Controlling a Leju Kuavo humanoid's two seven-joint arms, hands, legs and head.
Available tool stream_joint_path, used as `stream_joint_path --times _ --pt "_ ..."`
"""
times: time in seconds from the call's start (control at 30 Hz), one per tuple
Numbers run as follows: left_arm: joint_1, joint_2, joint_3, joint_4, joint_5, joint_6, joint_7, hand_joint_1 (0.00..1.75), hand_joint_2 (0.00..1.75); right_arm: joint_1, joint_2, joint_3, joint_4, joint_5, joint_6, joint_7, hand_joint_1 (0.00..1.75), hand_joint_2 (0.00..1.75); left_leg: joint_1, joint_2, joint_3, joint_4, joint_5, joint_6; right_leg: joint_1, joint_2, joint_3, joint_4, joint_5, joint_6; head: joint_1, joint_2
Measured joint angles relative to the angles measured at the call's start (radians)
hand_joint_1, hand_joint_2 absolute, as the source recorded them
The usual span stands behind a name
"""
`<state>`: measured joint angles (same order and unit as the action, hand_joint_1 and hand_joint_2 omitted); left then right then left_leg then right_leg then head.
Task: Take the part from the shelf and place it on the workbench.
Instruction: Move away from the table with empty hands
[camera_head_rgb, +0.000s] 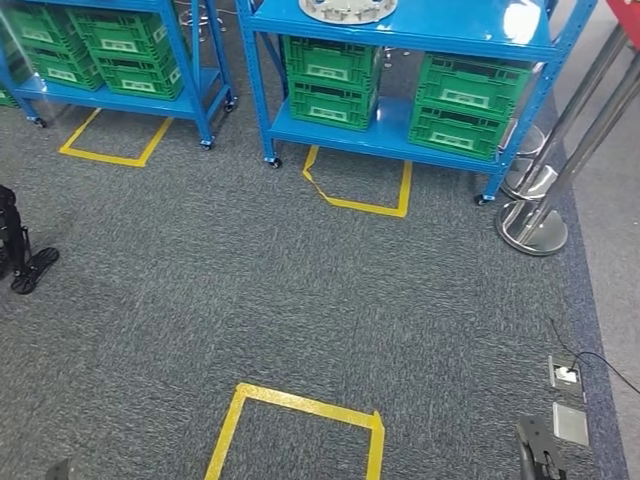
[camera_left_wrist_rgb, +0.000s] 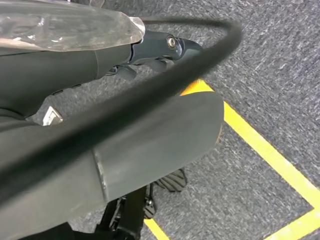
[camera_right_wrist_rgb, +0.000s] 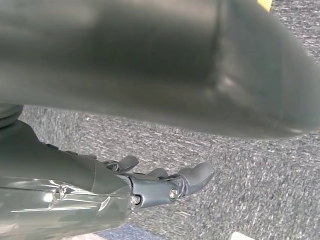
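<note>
You are standing back from the blue shelf (camera_head_rgb: 400, 30), where the round grey part (camera_head_rgb: 347, 9) sits on the top level, so both arms hang with the left hand (camera_left_wrist_rgb: 158, 50) and right hand (camera_right_wrist_rgb: 162, 185) loosely extended, holding nothing.

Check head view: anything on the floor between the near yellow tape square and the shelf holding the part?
Head view: bare grey carpet lies between the near tape square and the shelf with the part. Another tape outline is under the shelf's front edge.
</note>
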<state>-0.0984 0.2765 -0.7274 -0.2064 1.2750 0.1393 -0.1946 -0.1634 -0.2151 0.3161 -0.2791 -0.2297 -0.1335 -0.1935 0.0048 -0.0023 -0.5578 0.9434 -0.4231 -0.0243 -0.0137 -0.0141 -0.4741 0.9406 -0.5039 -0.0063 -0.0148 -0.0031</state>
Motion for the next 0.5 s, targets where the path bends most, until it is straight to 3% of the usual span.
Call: stream_joint_path --times 0.13,0.3,0.37,0.43,0.5 --pt "0.000 0.001 0.000 0.000 0.001 0.000 0.000 0.00 0.00 0.000 0.002 -0.004 0.001 -0.008 0.004 -0.008 0.00 0.00 -0.006 0.000 -0.001 0.007 -0.007 0.012 -0.005 0.000 0.004 -0.006 0.000 0.021 0.006 0.000" --pt "0.000 0.004 0.000 0.000 0.001 0.001 0.000 0.00 0.00 0.000 0.004 -0.013 0.001 -0.011 0.007 -0.013 0.00 0.00 -0.011 -0.001 -0.001 0.015 -0.016 0.026 -0.008 -0.001 0.011 -0.009 -0.005 0.034 0.005 0.000" --pt "0.000 0.004 0.000 0.000 0.000 0.001 0.000 0.00 0.00 -0.001 0.004 -0.016 0.001 -0.012 0.008 -0.014 0.00 0.00 -0.006 -0.001 0.008 0.003 -0.014 0.033 -0.008 -0.001 0.016 -0.008 -0.011 0.040 0.005 0.000" --pt "0.000 0.004 0.000 0.000 0.000 0.001 0.000 0.00 0.00 -0.002 0.004 -0.018 0.001 -0.013 0.008 -0.015 0.00 0.00 0.003 0.000 0.020 -0.012 -0.011 0.040 -0.007 0.003 -0.006 0.050 -0.048 0.043 0.010 0.000" --pt "0.000 0.004 0.000 0.000 0.000 0.001 0.000 0.00 0.00 -0.001 0.004 -0.018 0.002 -0.014 0.008 -0.015 0.00 0.00 0.004 0.001 0.025 -0.016 -0.011 0.044 -0.007 0.008 -0.079 0.193 -0.112 0.044 0.022 0.000"
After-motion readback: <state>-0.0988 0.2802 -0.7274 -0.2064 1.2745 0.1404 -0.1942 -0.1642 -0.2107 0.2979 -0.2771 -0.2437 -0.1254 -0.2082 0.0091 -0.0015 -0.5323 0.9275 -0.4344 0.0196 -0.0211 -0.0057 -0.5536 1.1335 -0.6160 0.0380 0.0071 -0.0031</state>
